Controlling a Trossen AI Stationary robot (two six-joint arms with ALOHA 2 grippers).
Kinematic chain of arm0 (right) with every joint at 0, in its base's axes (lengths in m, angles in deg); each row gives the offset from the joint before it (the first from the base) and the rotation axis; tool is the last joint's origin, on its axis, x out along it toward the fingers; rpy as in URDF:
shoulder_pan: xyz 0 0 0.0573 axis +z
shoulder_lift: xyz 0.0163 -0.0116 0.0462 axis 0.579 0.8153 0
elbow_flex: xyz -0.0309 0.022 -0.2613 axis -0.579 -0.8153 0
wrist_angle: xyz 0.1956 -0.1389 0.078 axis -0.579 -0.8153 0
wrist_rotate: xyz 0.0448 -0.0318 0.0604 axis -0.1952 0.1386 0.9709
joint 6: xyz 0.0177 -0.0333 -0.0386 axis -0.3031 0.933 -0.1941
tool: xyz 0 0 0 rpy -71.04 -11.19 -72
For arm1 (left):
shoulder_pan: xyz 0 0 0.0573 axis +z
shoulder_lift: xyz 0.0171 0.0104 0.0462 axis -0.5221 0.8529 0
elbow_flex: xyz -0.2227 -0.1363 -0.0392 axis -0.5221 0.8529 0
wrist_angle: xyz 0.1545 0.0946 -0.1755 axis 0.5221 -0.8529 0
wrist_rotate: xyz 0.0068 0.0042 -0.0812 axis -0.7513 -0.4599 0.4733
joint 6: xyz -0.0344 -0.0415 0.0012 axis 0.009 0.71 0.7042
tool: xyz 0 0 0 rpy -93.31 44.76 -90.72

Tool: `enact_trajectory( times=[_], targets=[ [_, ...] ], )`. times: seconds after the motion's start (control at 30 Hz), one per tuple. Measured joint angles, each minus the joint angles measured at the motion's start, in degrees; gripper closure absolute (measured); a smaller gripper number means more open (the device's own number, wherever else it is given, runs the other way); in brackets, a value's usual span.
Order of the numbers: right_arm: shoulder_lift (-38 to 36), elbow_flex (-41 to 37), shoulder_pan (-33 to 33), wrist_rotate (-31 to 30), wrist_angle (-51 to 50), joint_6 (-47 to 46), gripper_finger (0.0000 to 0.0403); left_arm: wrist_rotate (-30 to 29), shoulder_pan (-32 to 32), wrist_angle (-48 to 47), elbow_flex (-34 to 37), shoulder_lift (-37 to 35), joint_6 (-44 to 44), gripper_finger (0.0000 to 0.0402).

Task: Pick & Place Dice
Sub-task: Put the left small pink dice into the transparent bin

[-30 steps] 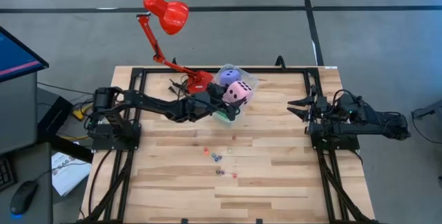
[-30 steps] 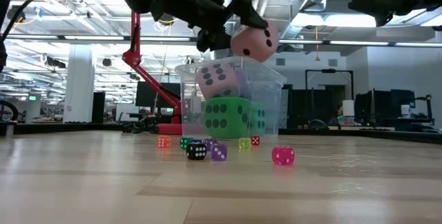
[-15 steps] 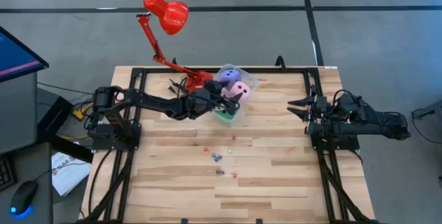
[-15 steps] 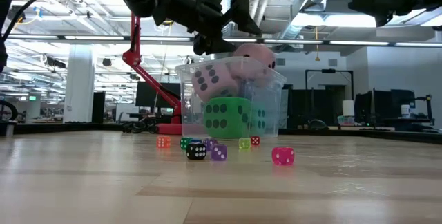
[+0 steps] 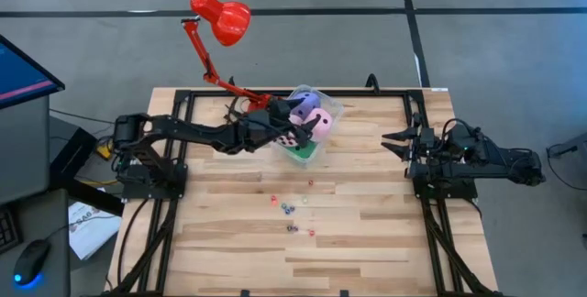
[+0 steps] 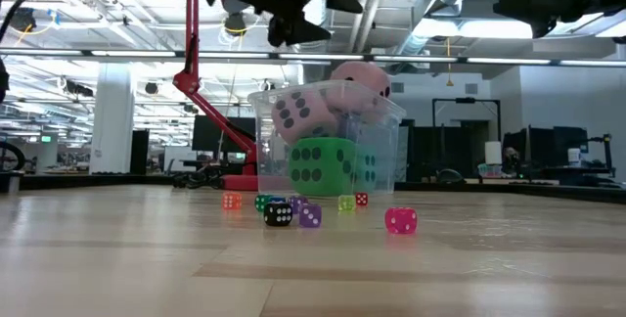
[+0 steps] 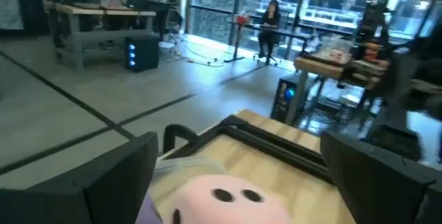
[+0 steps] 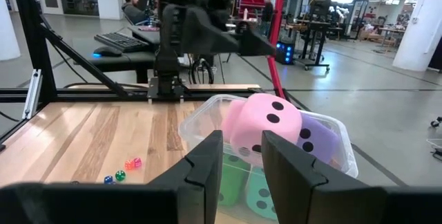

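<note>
I have the left gripper (image 5: 282, 132) hanging above the near rim of the clear tub (image 5: 327, 112), its fingers spread and carrying nothing, as the left wrist view shows with a pink die (image 7: 221, 198) lying free between and below the two dark fingers. That pink die (image 6: 360, 77) sits at the top of the heap, proud of the tub's rim, with the second pink die (image 6: 298, 113) against the near wall, the green die (image 6: 320, 164) beneath them, and the purple-blue die (image 8: 316, 139) tucked beside the top pink one (the cyan die (image 8: 261, 193) I can only make out through the wall in the right wrist view). I judge the big dice are all in, so the step in hand is to clear away from the tub cleanly: I should lift straight up before swinging anywhere, because a finger catching the overhanging pink die could tip it out. The tiny dice (image 5: 292, 210) lie scattered on the table (image 5: 367, 242) in front of the tub, well apart from it, and are not yet collected; for those I would come down vertically over one at a time, narrowing the fingers first. The right gripper (image 5: 396, 140) waits at the table's right side, its fingers parted and empty.
</note>
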State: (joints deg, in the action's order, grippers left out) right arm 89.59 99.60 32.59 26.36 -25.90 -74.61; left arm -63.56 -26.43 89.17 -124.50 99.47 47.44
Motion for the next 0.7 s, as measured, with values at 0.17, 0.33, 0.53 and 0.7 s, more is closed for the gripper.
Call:
enact_trajectory(
  times=[0.17, 0.33, 0.53, 0.7],
  targets=[
    [-0.01, 0.0, 0.0, -0.01, 0.0, -0.04, 0.0305, -0.05, -2.65, -8.78, 0.02, -2.91, 0.73, 0.0009],
    [0.01, 0.0, 0.01, 0.0, 0.0, -0.11, 0.0305, -0.23, -6.17, -13.61, 0.07, -3.53, 5.18, 0.0008],
    [-0.01, 0.0, 0.04, 0.0, 0.0, -0.05, 0.0305, -0.33, -12.22, -13.4, 0.07, -3.56, 5.05, 0.0008],
    [0.0, 0.01, 0.04, -0.01, 0.0, 0.01, 0.0305, -0.32, -15.53, -13.67, 0.07, -3.56, 4.93, 0.0008]
  ],
)
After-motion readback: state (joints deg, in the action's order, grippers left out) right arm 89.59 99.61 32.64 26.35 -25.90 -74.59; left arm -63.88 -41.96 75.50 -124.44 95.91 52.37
